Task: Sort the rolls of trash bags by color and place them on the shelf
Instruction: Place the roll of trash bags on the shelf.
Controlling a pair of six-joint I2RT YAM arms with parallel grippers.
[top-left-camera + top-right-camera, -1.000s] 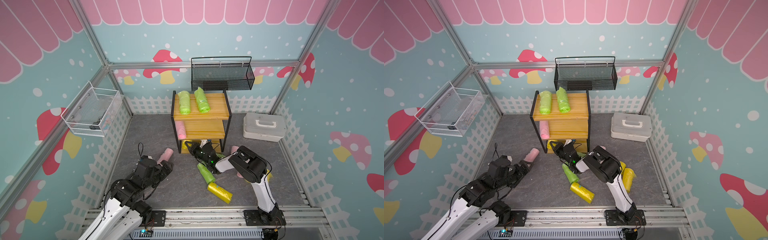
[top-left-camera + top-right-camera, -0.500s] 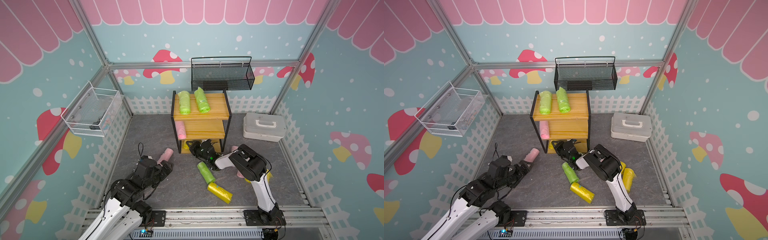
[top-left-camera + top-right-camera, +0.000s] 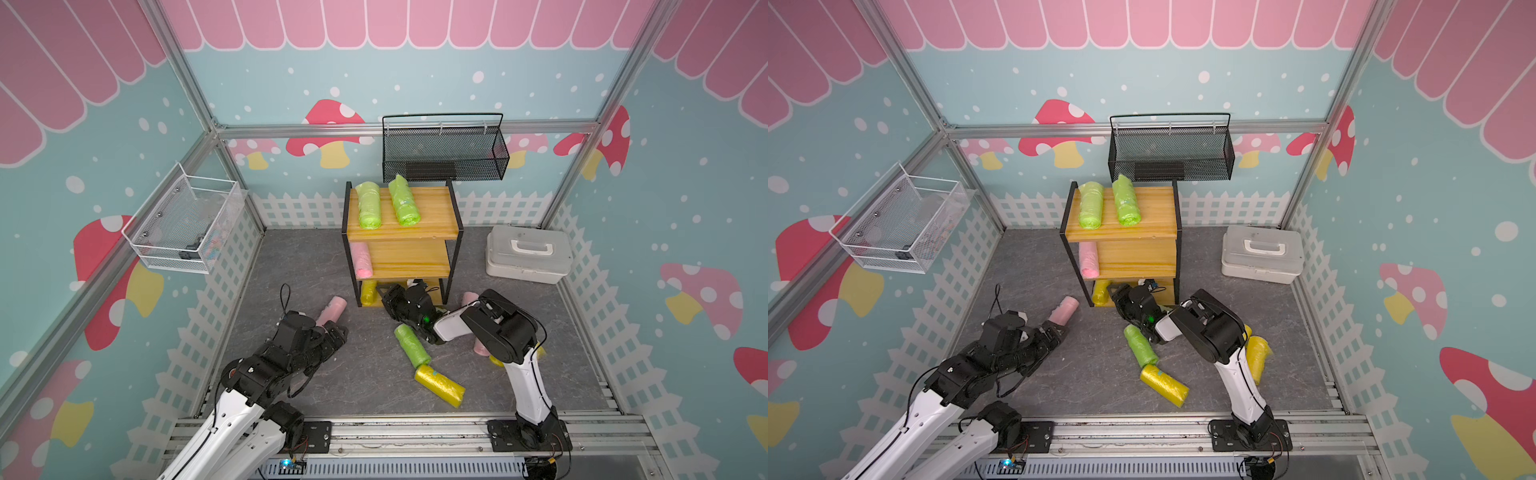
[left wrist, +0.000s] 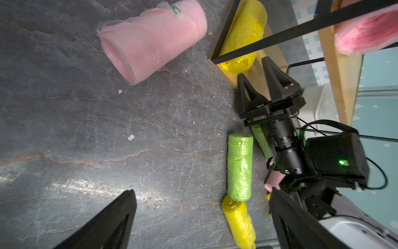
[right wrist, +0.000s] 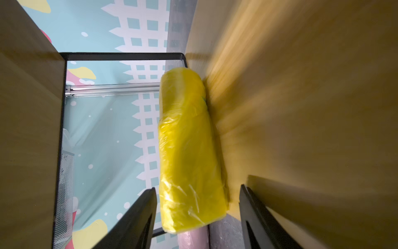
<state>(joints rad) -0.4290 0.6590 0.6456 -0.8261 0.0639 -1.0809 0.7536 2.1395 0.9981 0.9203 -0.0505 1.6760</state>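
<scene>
Shelf (image 3: 436, 212): upright at the back of the desk (image 3: 291, 266).
Top board: two green rolls (image 3: 368, 205), side by side, not touching.
Middle board: one shelved pink roll (image 3: 360, 259), at the left end as seen in both top views.
Bottom board: one shelved yellow roll (image 5: 189, 146), lying flat at the same end, beside the black frame.

Right hand (image 4: 254, 69): at the front edge of the bottom board, fingers (image 5: 137, 215) apart. Near end of the shelved yellow roll between them in the right wrist view, a gap on each side, nothing clamped.

Left hand (image 4: 201, 191): spread wide, empty, well above the desk, just short of a loose pink roll (image 3: 332, 309).

Also loose on the desk: a loose green roll (image 3: 411, 345) touching end to end with a loose yellow roll (image 3: 440, 384). More pink and yellow rolls partly hidden behind the right arm; number not determinable.
</scene>
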